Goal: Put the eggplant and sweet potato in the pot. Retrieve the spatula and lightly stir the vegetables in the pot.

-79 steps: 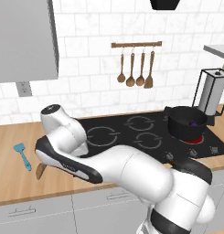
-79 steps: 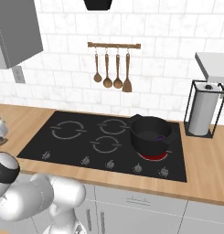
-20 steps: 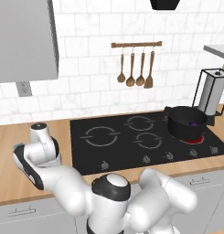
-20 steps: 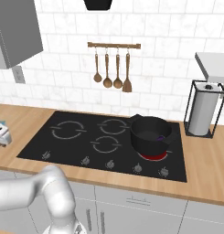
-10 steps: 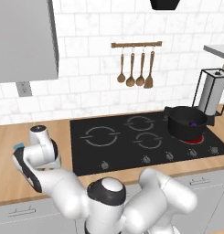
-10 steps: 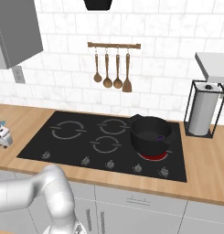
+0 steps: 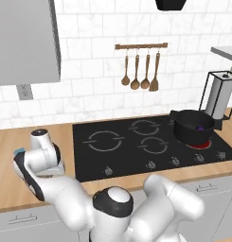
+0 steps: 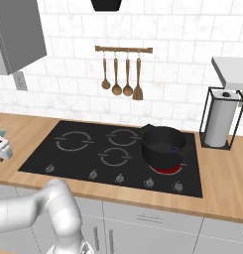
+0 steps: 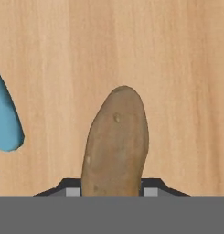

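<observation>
The orange-brown sweet potato (image 9: pixel 115 146) lies on the wooden counter (image 9: pixel 177 68), pointing away from the hand. My gripper (image 9: pixel 111 192) is low over its near end, with both dark fingertips (image 9: pixel 72 191) pressed against its sides, shut on it. A light-blue part of the spatula (image 9: pixel 6 123) lies just left of it, and a blue tip of the spatula (image 7: pixel 19 152) peeks out beside my arm. The black pot (image 7: pixel 193 126) sits on the front right burner with the purple eggplant (image 7: pixel 200 126) inside. From the right, the pot (image 8: pixel 165 144), the eggplant (image 8: pixel 173 147) and my hand (image 8: pixel 0 146) at the far left edge show.
The black cooktop (image 7: pixel 136 142) lies between my hand and the pot. Brown wooden spoons and a spatula (image 7: pixel 141 71) hang on a wall rail. A paper towel holder (image 8: pixel 219 119) stands right of the cooktop. My white arm (image 7: pixel 51 184) bends over the left counter.
Four seconds ago the arm was higher and nearer the cooktop; it has swung left and down onto the counter. Over the last second the hand has barely shifted.
</observation>
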